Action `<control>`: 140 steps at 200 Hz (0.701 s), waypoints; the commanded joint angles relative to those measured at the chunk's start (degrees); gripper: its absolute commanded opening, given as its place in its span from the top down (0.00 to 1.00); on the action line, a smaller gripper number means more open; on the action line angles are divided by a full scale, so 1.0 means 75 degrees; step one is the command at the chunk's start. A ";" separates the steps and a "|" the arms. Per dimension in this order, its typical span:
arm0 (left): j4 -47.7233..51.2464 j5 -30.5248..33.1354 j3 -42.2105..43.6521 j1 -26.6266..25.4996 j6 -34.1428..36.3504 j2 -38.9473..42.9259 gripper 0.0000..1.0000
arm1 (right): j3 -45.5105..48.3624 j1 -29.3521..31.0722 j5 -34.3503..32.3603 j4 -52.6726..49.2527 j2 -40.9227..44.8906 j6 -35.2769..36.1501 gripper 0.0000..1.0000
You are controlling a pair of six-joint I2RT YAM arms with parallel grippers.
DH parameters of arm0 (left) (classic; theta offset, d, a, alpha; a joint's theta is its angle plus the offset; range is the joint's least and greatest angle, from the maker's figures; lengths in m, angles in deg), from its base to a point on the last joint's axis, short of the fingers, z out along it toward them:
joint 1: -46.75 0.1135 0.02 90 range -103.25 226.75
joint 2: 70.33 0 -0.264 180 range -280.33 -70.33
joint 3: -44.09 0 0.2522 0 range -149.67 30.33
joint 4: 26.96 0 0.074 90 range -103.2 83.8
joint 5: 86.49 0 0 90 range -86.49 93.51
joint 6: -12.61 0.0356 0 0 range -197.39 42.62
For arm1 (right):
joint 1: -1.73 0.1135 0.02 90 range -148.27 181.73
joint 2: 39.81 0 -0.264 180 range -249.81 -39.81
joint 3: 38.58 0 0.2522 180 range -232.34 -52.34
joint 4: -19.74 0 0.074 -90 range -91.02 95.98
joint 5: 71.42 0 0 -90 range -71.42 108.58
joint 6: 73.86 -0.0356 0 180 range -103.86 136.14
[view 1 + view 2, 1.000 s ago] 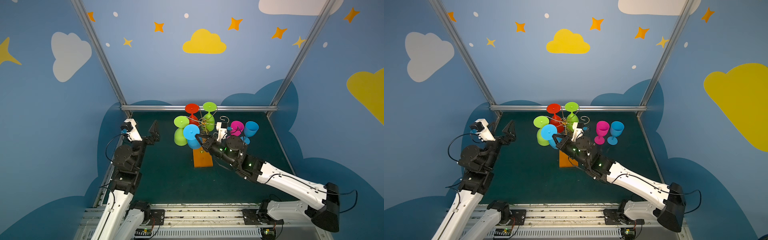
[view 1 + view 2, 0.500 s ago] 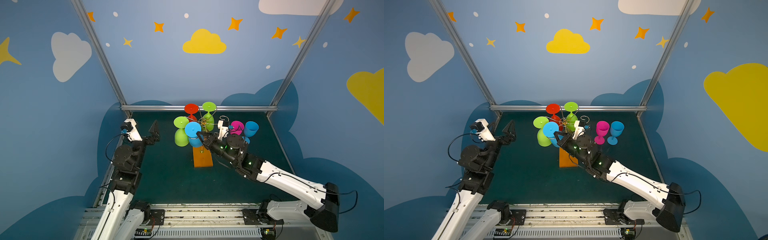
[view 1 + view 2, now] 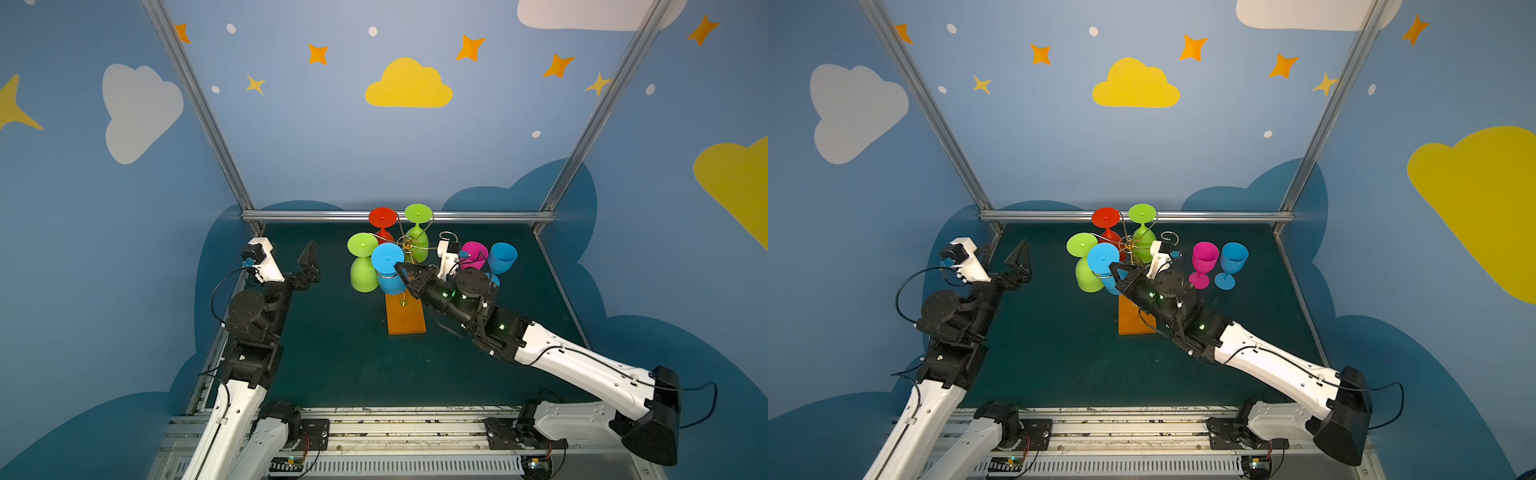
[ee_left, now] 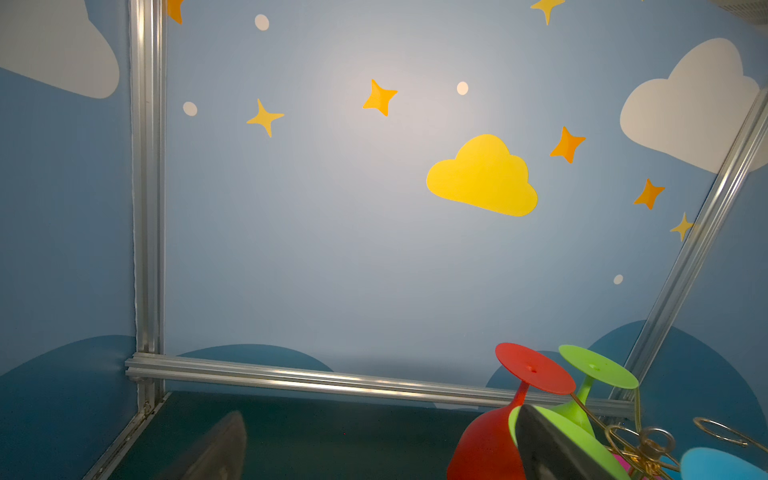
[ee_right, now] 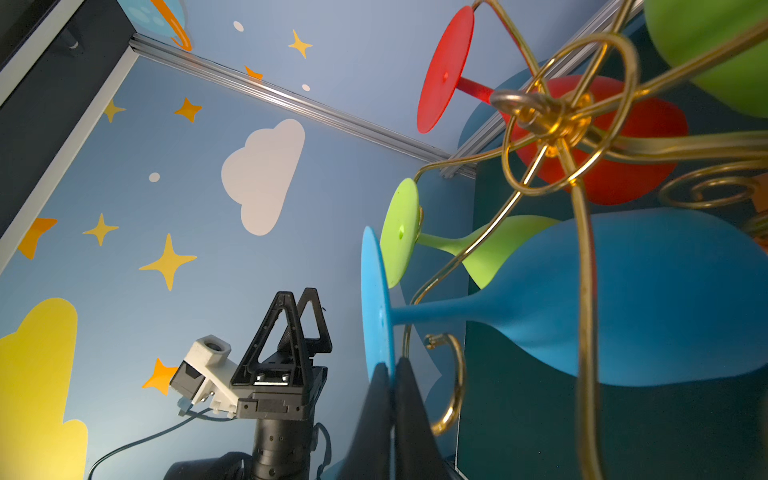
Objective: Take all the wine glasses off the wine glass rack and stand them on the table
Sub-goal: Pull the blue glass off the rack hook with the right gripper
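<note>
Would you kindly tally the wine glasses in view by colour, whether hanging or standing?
Blue glasses: 2
Green glasses: 2
Red glass: 1
Pink glass: 1
Total: 6

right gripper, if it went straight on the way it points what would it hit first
The right gripper would likely meet the hanging green wine glass first, just beyond the blue one held by its foot in the shut jaws.
</note>
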 commanded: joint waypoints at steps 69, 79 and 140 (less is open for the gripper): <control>-0.0094 0.0079 0.0078 -0.0015 0.0124 0.0083 0.00 | 0.0107 -0.0041 -0.0259 -0.0330 0.0545 -0.0019 1.00; -0.0095 0.0093 0.0078 -0.0017 0.0131 0.0078 0.00 | 0.0107 -0.0039 -0.0246 -0.0380 0.0587 -0.0022 1.00; -0.0094 0.0088 0.0073 -0.0016 0.0133 0.0086 0.00 | 0.0119 0.0001 0.0112 -0.1103 0.0859 -0.0207 1.00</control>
